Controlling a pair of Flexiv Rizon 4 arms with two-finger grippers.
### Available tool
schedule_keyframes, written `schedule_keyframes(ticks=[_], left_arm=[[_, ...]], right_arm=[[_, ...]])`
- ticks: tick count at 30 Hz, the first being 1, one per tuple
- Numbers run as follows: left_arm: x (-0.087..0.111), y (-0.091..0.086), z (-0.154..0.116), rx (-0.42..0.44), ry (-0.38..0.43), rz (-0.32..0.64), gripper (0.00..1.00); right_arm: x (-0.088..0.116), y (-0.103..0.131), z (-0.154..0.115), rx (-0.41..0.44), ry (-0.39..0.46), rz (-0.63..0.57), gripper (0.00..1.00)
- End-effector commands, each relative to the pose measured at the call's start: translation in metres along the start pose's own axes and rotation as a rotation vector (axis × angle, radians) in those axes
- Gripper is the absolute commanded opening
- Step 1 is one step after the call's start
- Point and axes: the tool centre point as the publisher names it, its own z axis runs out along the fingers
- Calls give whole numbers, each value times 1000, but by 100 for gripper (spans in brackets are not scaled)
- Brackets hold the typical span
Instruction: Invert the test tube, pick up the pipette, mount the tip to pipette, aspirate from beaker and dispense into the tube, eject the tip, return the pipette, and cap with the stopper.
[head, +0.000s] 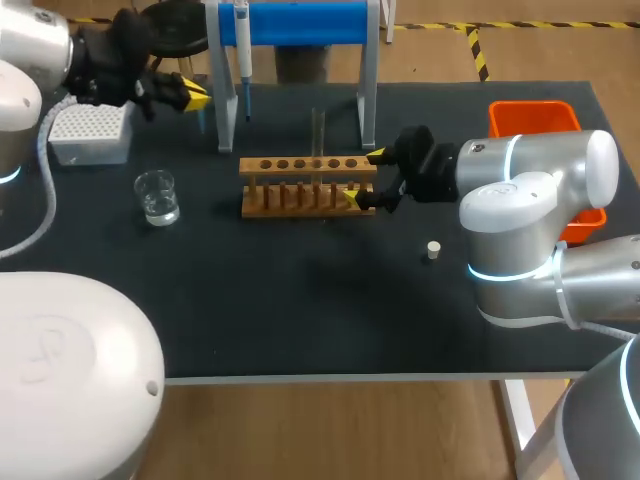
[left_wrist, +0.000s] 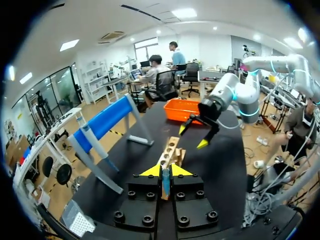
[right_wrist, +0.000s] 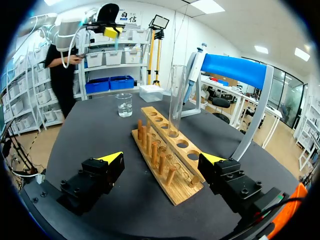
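A clear test tube (head: 318, 132) stands upright in the wooden rack (head: 308, 187); the right wrist view shows the tube (right_wrist: 176, 100) mouth up. My right gripper (head: 364, 177) is open, its fingers either side of the rack's right end (right_wrist: 170, 175) without clamping it. My left gripper (head: 190, 97) hangs at the back left above the white tip box (head: 92, 132), shut on a small blue pipette tip (left_wrist: 165, 181). The pipette (head: 243, 50) hangs on the blue stand (head: 300, 22). A glass beaker (head: 157, 196) with some liquid sits left of the rack. The white stopper (head: 432, 250) lies on the mat to the right.
An orange bin (head: 535, 118) stands at the table's back right, behind my right arm. The stand's grey legs (head: 366, 95) rise just behind the rack. The dark mat in front of the rack is bare up to the table's front edge.
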Motion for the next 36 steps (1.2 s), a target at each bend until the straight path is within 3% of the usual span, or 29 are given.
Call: schedule_keyframes(ticks=[1, 9, 16, 24, 36], left_arm=[[19, -15, 6, -51, 14, 3, 0], [55, -28, 39, -26, 78, 20, 0], [76, -42, 60, 36, 77, 64, 0], [92, -50, 73, 78, 73, 73, 0], [106, -53, 88, 58, 125, 22, 0]], right_arm=[[0, 1, 0, 4, 1, 0, 100], [0, 1, 0, 4, 1, 0, 100], [0, 1, 0, 4, 1, 0, 100], [0, 1, 0, 4, 1, 0, 100], [0, 1, 0, 4, 1, 0, 100]])
